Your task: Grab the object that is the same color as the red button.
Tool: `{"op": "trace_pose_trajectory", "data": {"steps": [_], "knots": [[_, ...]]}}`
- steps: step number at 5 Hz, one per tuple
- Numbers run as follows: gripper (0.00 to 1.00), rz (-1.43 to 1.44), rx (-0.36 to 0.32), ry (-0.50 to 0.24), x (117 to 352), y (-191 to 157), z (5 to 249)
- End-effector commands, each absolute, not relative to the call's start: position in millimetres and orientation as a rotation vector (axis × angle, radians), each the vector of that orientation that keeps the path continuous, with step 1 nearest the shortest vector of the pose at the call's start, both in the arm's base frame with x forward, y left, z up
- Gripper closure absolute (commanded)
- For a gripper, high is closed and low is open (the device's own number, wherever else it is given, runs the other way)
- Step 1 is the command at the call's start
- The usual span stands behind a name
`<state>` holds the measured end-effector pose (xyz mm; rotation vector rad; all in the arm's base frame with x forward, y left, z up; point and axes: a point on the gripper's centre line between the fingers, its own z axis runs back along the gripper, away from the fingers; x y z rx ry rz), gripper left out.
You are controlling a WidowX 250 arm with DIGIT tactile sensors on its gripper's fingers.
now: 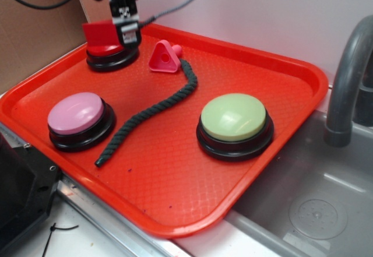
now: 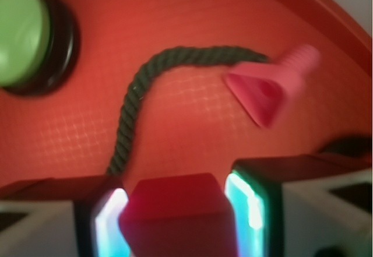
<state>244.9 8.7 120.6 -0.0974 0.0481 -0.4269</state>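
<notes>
The red button [image 1: 108,52], a dark-red dome on a black base, stands at the far left corner of the orange tray [image 1: 175,169]. To the near side of it hangs my gripper [image 1: 123,34], shut on the object [image 1: 100,34], a small dark-red block held well above the tray. In the wrist view the block [image 2: 178,213] fills the gap of the gripper [image 2: 179,196], with a glowing finger pad [image 2: 247,201] pressed against each side. The block does not touch the dome.
A pink hollow triangle piece [image 1: 163,57] lies just right of the red button, with a dark green rope [image 1: 157,108] curving from it toward the tray's front. A pink button [image 1: 76,116] and a pale-green button [image 1: 233,120] stand nearer. Sink [image 1: 326,210] and faucet [image 1: 349,76] are at right.
</notes>
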Motion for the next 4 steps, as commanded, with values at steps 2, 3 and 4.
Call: {"op": "trace_pose_trajectory", "data": {"steps": [2,3,4], "knots": [[1.0,-0.052,-0.003,-0.063,257.3,7.0,206.6],[1.0,-0.024,-0.015,-0.068,259.2,11.0,204.5],[1.0,0.003,-0.001,-0.06,262.3,15.8,197.9]]}}
